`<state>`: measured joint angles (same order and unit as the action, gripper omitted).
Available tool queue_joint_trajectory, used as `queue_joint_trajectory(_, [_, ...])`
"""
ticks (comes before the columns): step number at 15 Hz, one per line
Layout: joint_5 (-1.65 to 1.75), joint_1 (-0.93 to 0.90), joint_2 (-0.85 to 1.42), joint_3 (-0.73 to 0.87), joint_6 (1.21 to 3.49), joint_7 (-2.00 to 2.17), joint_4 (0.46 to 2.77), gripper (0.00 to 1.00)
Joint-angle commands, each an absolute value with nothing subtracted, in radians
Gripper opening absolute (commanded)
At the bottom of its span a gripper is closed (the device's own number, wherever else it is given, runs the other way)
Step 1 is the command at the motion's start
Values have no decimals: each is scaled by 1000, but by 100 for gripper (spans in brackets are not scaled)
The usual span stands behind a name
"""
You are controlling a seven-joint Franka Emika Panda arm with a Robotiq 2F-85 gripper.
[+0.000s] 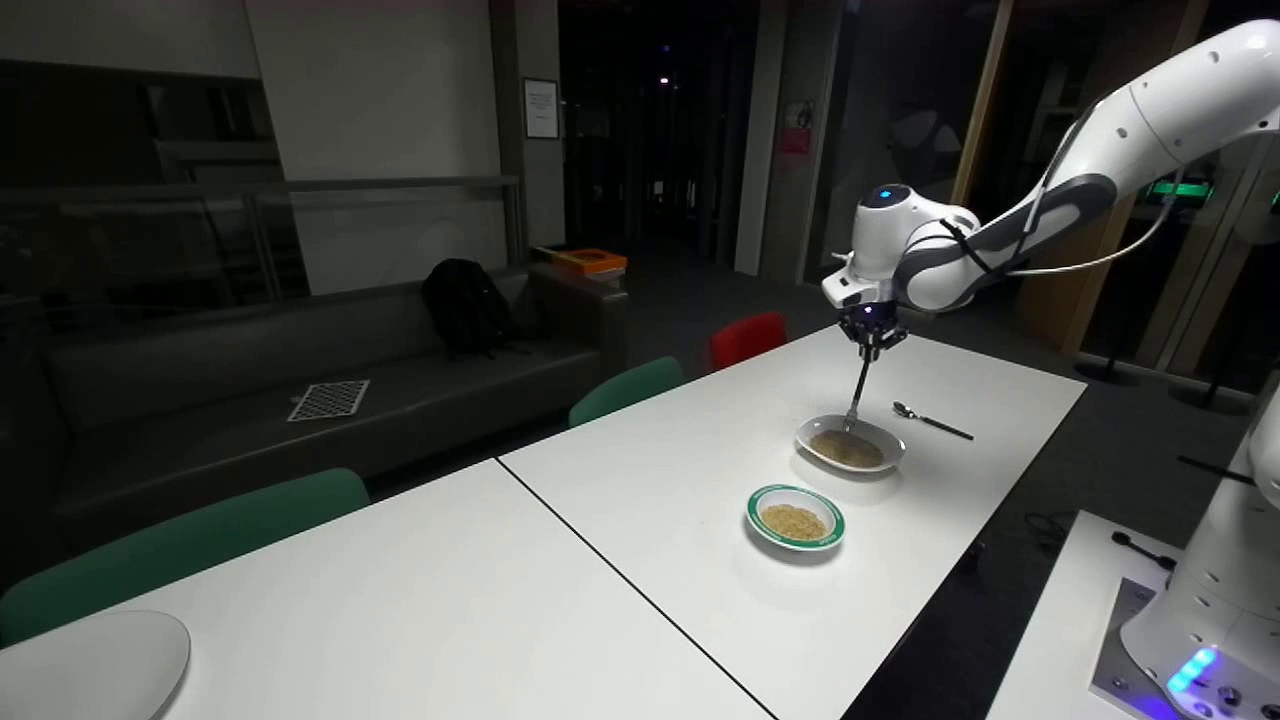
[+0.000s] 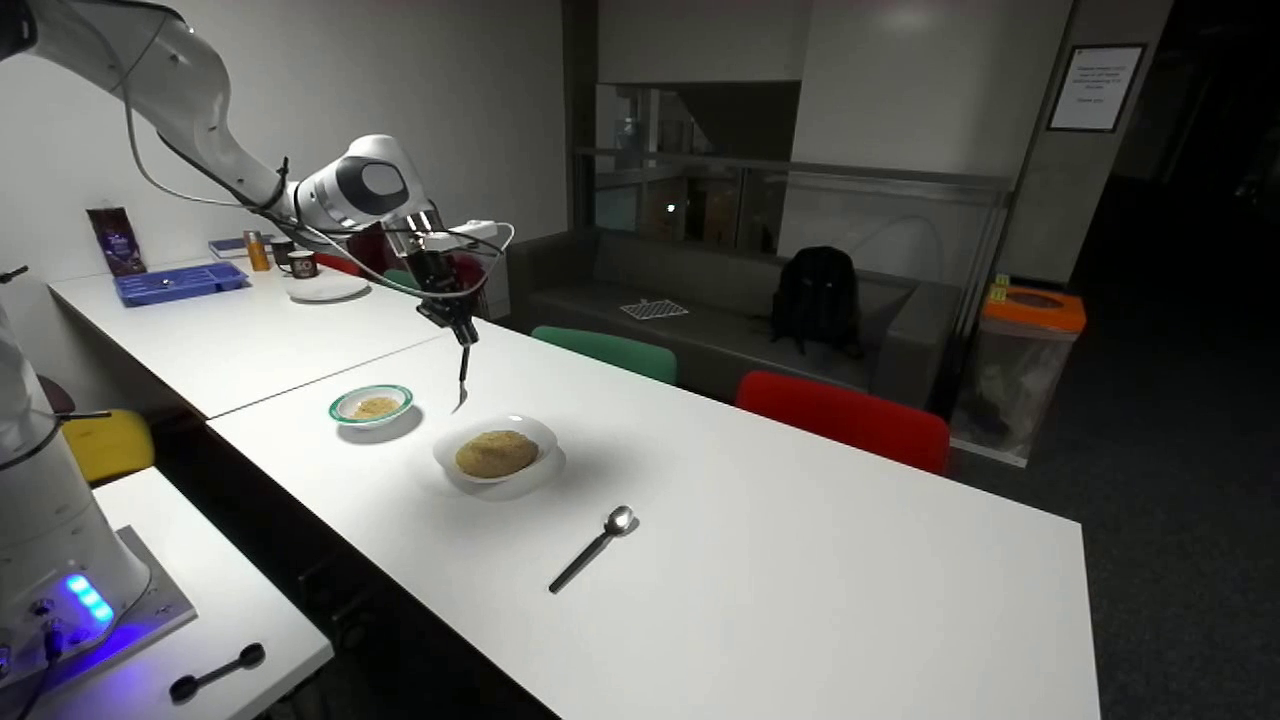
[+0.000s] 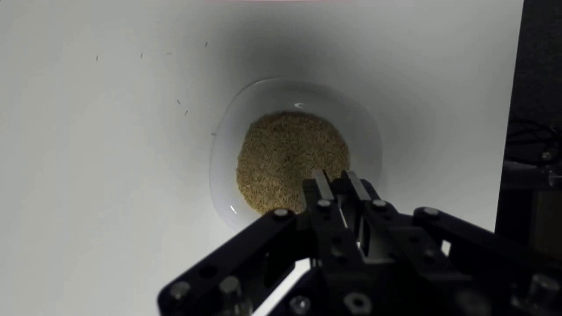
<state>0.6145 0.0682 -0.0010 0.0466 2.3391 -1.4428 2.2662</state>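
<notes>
As the pincer (image 3: 338, 180) grips a dark-handled utensil (image 2: 464, 366), a white bowl (image 3: 364, 131) of grain (image 3: 285, 153) sits below

Since the pincer is drawn together on the handle's upper end, the utensil hangs nearly upright, metal end down, between the long edges of the table (image 2: 800, 560). Whether that end is a spoon or a fork is too small to tell. It appears to hang over the white bowl or just beside its rim.

The utensil is probably light and stiff, its slim handle smooth enough to swivel or slip under a sideways push. A firm hold high on the handle suits it best, leaving the metal end free.

The brown, rice-like grain lies in the white bowl, whose glossy wall looks rigid, slippery and perhaps breakable. A few loose grains (image 3: 178, 102) dot the table near it. Toward the seam (image 1: 600, 554) stands a green-rimmed bowl (image 1: 793, 491) with paler contents; toward the opposite short edge lies a spoon (image 2: 585, 558). Beyond one long edge are a green chair (image 2: 605, 352), a red chair (image 2: 850, 415) and a sofa (image 1: 230, 350) with a black backpack (image 2: 818, 298).
</notes>
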Motion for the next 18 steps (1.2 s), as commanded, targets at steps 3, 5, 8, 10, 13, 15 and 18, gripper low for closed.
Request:
queue_joint_trajectory(3, [760, 80, -24, 76, 2332, -1274, 2292, 3])
queue_joint_trajectory(5, [722, 75, -1, 75, 2334, -1308, 2274, 3])
queue_joint_trajectory(8, [721, 76, 6, 76, 2334, -1306, 2275, 11])
queue_joint_trajectory(10, [721, 75, 9, 74, 2334, -1306, 2275, 11])
queue_joint_trajectory(13, [721, 75, 10, 74, 2334, -1306, 2275, 11])
queue_joint_trajectory(15, [725, 76, 8, 75, 2340, -1301, 2276, 3])
queue_joint_trajectory(18, [761, 77, 5, 76, 2351, -1279, 2279, 3])
